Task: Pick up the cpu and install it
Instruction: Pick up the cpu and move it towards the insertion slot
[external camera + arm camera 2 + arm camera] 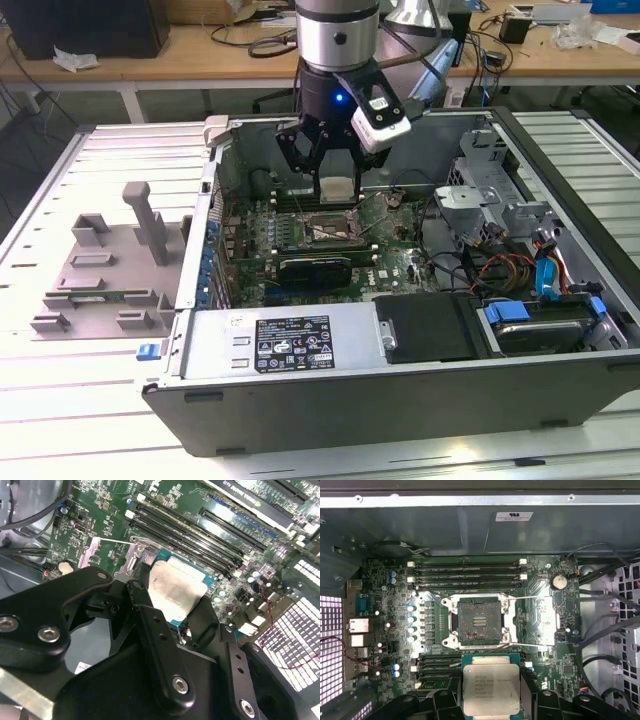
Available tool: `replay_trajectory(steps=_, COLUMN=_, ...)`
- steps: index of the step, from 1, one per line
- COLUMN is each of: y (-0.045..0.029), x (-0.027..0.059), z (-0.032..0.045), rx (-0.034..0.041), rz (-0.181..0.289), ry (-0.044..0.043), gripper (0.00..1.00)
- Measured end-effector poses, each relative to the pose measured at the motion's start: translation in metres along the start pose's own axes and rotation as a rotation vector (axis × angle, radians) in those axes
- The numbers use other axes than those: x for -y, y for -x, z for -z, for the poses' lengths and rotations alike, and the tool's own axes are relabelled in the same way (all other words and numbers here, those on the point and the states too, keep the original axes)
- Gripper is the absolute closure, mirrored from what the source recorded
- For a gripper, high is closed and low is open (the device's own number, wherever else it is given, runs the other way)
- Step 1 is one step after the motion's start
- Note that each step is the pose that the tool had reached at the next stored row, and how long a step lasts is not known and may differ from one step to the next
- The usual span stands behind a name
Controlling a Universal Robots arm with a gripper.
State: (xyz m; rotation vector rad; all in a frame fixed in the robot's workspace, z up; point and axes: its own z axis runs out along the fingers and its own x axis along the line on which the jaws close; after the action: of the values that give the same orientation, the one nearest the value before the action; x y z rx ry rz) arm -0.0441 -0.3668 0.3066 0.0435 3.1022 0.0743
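Two-fingered, clamped the cpu (337, 188) flat between the jaws in the exterior view, with the gripper (335, 170) down inside the open computer case (420, 400). Hung the chip above the green motherboard (398, 262), with the socket (330, 228) below the jaws and apart from it.

In the second wrist view, pinched the silvery cpu (175, 587) by opposite edges between black fingers (200, 617), over the board.

In the first wrist view, gripped the cpu (491, 685) in the gripper (491, 699), just short of the bare socket (480, 621), with memory slots (467, 575) beyond that socket from the jaws.
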Motion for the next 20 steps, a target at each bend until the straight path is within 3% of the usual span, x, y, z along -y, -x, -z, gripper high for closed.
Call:
replay_trajectory(steps=5, y=-0.0006, x=-0.0065, z=-0.011, rx=-0.0001, rz=0.001, ry=0.0, gripper=0.45)
replay_trajectory(steps=13, y=-0.0014, x=-0.0188, z=-0.022, rx=-0.0002, rz=0.002, ry=0.0, gripper=0.45)
replay_trajectory(steps=16, y=-0.0041, x=-0.0258, z=-0.028, rx=-0.0001, rz=0.003, ry=0.0001, gripper=0.45)
replay_trajectory(steps=20, y=-0.0087, x=-0.0288, z=-0.0331, rx=-0.0001, rz=0.003, ry=0.0002, gripper=0.45)
